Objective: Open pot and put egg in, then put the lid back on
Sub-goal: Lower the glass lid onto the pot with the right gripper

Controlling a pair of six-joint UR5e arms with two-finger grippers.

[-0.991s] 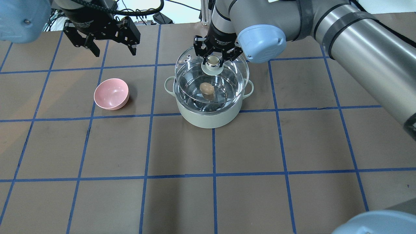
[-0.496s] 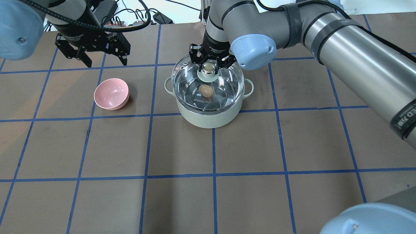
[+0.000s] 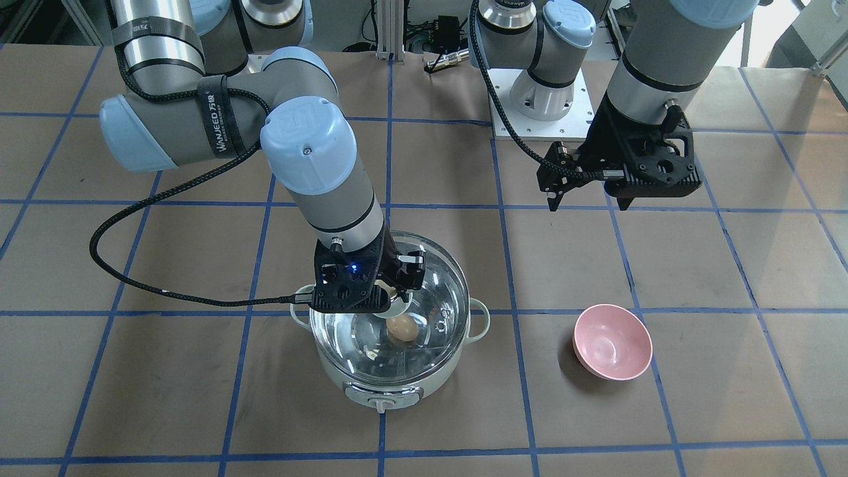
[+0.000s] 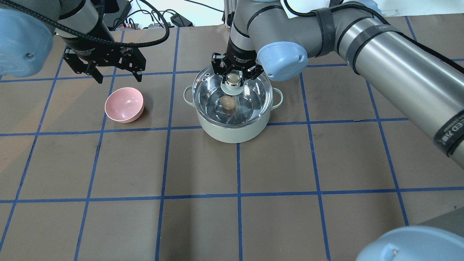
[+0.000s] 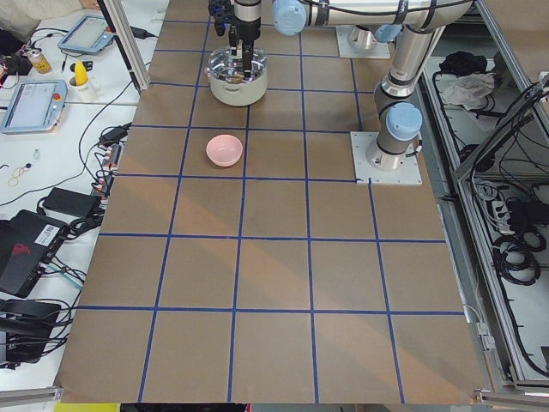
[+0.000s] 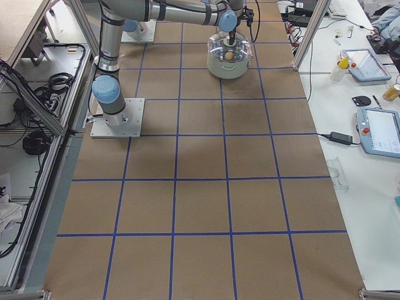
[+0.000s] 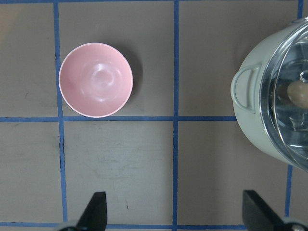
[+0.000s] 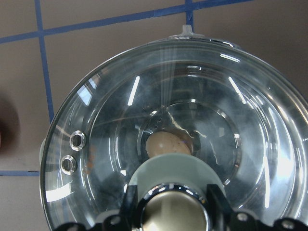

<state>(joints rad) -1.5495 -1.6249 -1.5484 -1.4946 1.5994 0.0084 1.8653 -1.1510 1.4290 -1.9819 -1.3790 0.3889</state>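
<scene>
The mint-white pot (image 4: pixel 232 132) stands on the table at centre back. The tan egg (image 4: pixel 228 102) lies inside it and shows through the glass. The clear glass lid (image 4: pixel 253 98) sits slightly tilted on the pot's rim. My right gripper (image 4: pixel 233 77) is straight above, shut on the lid's cream knob. In the right wrist view the fingers (image 8: pixel 130 204) flank the knob, with the egg (image 8: pixel 166 143) below the glass. My left gripper (image 4: pixel 114 74) is open and empty, above the table behind the pink bowl. In the left wrist view its fingertips (image 7: pixel 96 207) are spread wide.
A small pink bowl (image 4: pixel 124 104) stands empty, left of the pot and about one grid square away. The left wrist view shows the bowl (image 7: pixel 95 80) and the pot's left loop handle (image 7: pixel 245 91). The brown table has a blue tape grid.
The lid has come down from a tilted hover to rest slightly tilted on the pot, with my right gripper still on its knob. My left gripper has drifted a little left and nearer.
</scene>
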